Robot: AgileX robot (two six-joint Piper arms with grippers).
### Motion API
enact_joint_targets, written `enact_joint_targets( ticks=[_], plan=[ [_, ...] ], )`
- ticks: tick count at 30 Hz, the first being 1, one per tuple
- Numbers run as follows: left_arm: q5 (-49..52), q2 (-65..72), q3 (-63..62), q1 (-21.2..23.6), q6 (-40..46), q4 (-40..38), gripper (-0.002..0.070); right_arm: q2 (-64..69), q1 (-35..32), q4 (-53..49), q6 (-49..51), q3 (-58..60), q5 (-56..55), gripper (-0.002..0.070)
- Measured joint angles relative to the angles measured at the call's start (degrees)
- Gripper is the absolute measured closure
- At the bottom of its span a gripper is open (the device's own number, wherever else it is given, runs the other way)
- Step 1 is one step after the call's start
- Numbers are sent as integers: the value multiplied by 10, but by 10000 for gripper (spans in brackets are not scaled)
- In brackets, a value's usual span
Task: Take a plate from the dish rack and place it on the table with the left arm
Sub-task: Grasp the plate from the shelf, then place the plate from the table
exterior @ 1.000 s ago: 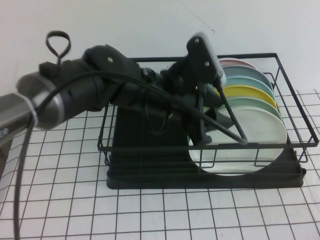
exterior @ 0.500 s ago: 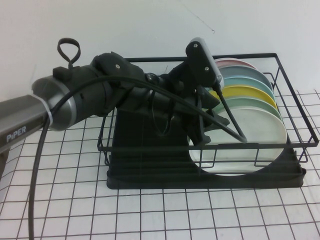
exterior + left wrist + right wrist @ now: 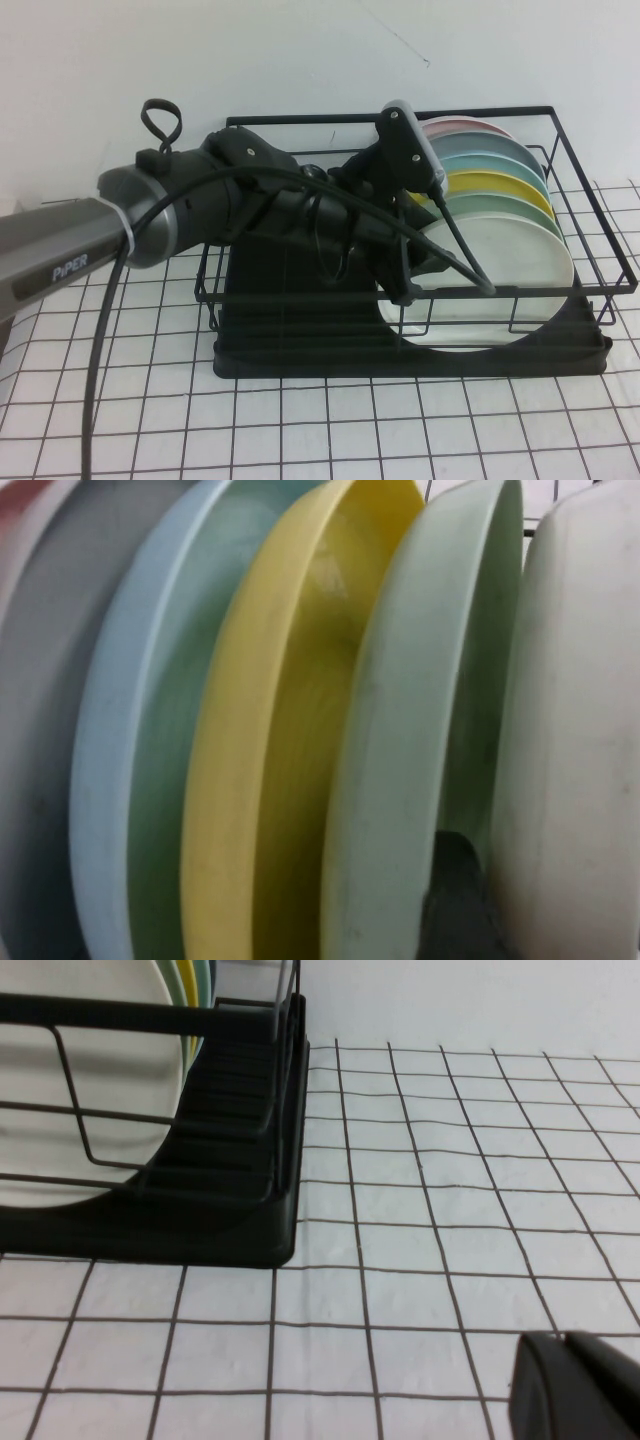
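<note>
Gridded white table (image 3: 300,430) under rack (image 3: 410,355); left tool (image 3: 445,285) spread wide, right tool shut

"PiPER" in white on the left arm (image 3: 70,262)

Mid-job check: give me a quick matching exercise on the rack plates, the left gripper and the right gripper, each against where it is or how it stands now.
1 white plate
2 yellow plate
3 left gripper
4 right gripper

a low over bare table, off the dish rack
b nearest rack's front
c open, reaching at the front plate
d mid-stack, between greenish plates

Pairs: 1-b, 2-d, 3-c, 4-a
</note>
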Motion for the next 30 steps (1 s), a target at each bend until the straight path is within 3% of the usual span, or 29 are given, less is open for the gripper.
enact_joint_targets(
  ticks=[3, 8, 9, 23, 30],
  plan=[
    [-11, 5, 0, 0, 0, -3, 362, 0, 0, 0, 0, 0, 0, 678],
    [-26, 5, 0, 0, 2, -19, 568, 0, 0, 0, 0, 0, 0, 678],
    [-32, 5, 0, 0, 6, -20, 583, 0, 0, 0, 0, 0, 0, 678],
    [-34, -99, -12, 2, -22, -27, 596, 0, 0, 0, 0, 0, 0, 678],
    [13, -175, -12, 3, -150, -2, 599, 0, 0, 0, 0, 0, 0, 678]
  ],
)
